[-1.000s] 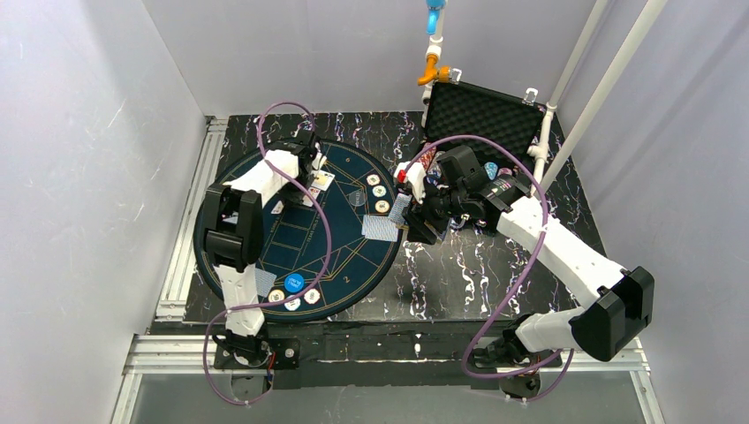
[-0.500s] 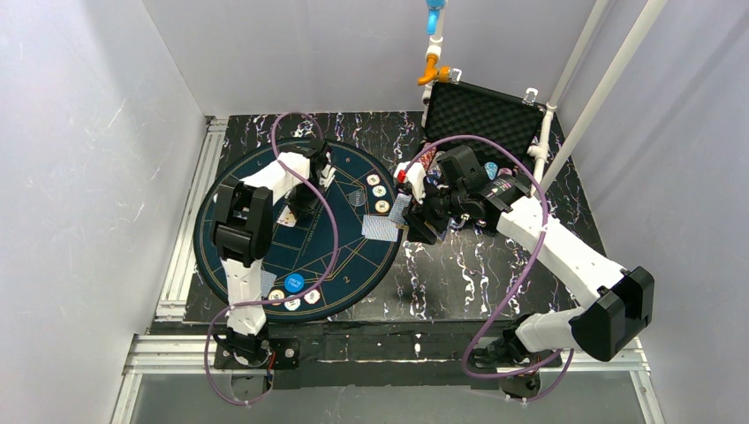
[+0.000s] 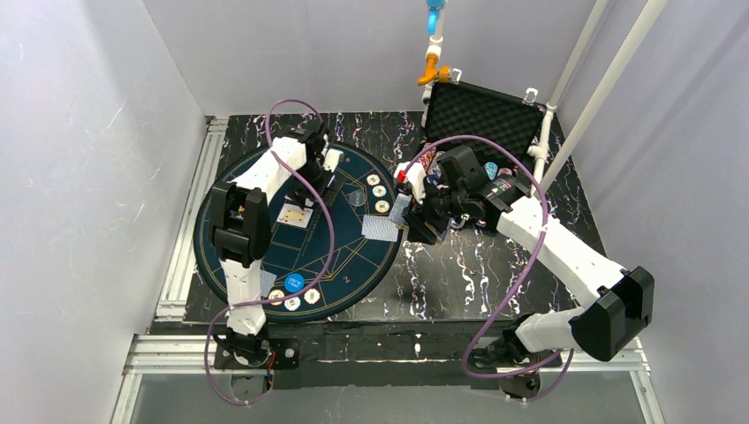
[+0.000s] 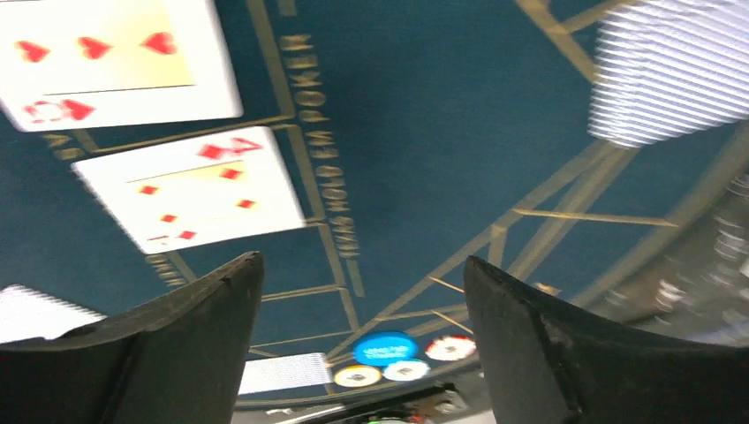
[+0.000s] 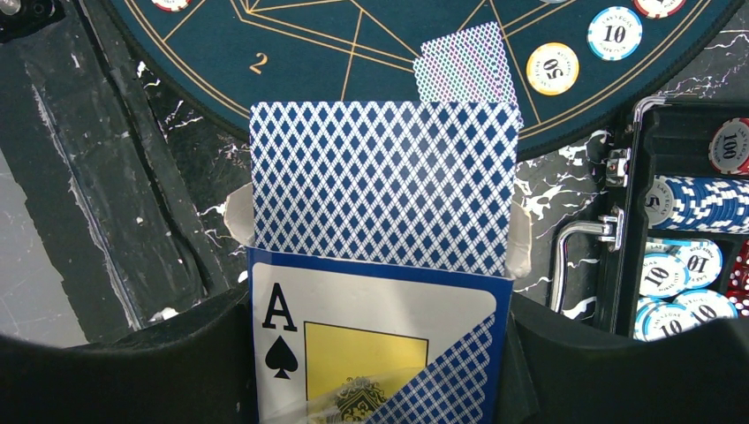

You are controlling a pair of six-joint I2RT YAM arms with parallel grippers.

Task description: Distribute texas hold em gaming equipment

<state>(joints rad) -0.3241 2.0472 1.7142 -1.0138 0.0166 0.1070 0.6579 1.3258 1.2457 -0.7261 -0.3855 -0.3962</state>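
Red pips on 2 cards (image 4: pixel 190 196): left wrist view only.

Pale grey walls (image 3: pixel 88 132), blk marbled tabletop (image 3: pixel 459 274) w/ alu frame (image 3: pixel 187 221), white pipes (image 3: pixel 608 84)

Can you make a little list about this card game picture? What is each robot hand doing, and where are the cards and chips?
Left gripper: open, empty, above the mat
Right gripper: shut on card box, with blue-backed cards sticking out
Face-up cards: two on the mat, a hearts card and a diamonds card
Blue button: near edge of the mat, three chips beside it
Case: lid open, chip stacks inside
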